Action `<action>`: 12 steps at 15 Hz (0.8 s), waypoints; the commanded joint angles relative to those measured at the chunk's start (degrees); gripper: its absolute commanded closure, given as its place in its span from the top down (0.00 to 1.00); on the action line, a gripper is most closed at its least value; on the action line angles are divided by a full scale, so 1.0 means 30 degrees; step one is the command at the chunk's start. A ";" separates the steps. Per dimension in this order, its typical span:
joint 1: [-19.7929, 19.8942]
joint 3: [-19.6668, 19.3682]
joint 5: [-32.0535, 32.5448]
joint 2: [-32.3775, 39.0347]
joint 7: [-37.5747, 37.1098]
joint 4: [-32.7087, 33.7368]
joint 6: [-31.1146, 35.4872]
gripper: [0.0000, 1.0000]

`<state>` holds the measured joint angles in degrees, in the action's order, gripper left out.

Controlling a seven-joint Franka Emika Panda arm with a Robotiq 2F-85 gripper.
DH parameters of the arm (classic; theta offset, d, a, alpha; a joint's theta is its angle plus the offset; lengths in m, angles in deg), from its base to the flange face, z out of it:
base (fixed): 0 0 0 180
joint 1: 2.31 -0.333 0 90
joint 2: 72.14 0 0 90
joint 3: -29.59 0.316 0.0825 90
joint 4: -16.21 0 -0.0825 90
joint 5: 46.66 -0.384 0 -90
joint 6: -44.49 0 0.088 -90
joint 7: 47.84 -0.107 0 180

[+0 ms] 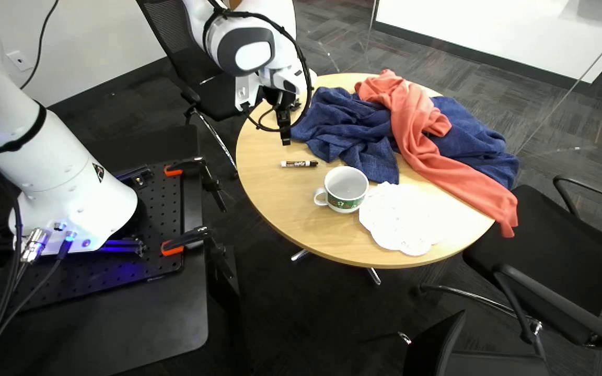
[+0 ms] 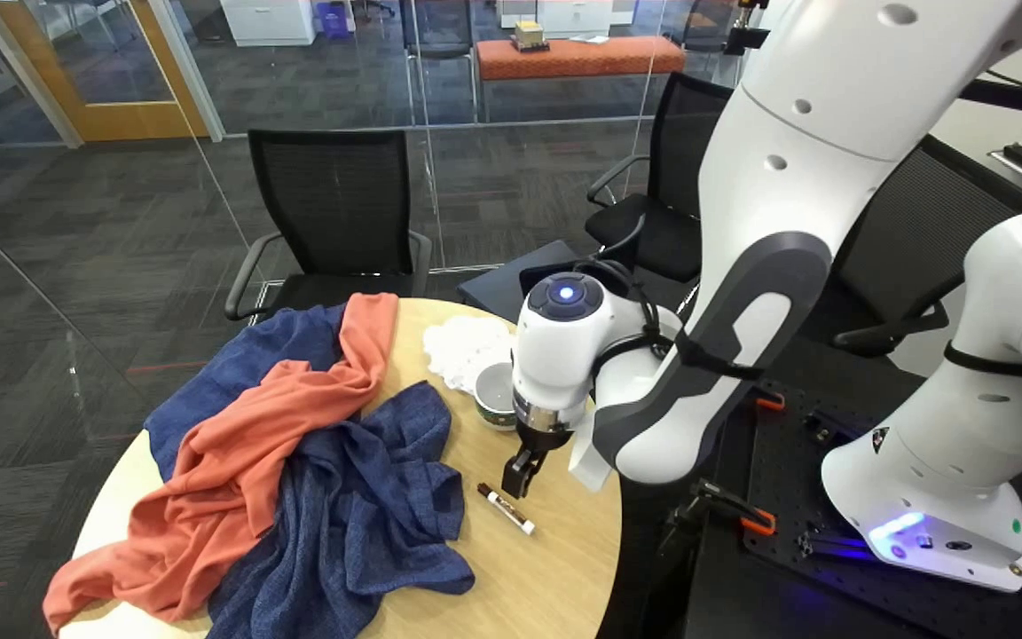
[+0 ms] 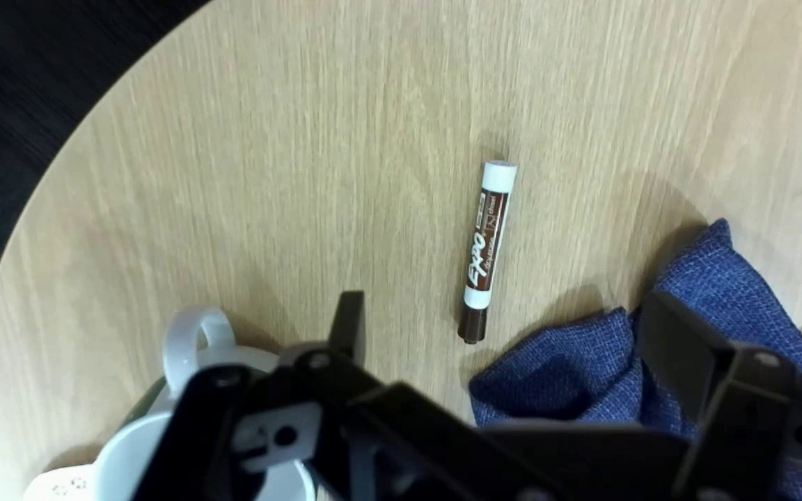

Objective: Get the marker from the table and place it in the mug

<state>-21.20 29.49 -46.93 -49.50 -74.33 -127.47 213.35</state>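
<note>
Blue cloth [image 3: 557, 376] lies so near one end of the marker [image 3: 487, 243] on the wooden table [image 3: 269, 174] that the gripper [image 3: 505, 321], spread wide and empty, might pinch a fold too, or, descending off-centre, knock the marker rolling.

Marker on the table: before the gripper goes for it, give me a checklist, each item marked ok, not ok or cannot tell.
1. Gripper open: ok, its fingers stand wide apart.
2. Marker free to grasp: ok, it lies on the table, apart from the blue cloth.
3. Marker between the fingers: not ok, most of it lies beyond their tips in the wrist view.
4. Clearance over the blue cloth: ok, one finger overlaps it in the wrist view, but well above it.
5. Mug upright: ok, mouth up in both exterior views.
</note>
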 commanded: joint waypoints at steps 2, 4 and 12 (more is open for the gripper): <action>-0.2210 -0.1492 -0.0108 0.2054 -0.1448 0.1703 0.0199 1.00; -0.2721 -0.1788 -0.0229 0.2804 -0.1608 0.2300 0.0113 1.00; -0.2838 -0.1945 -0.0911 0.5275 -0.1079 0.4098 0.0081 1.00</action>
<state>-29.12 24.37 -48.33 -35.96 -77.59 -117.36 213.37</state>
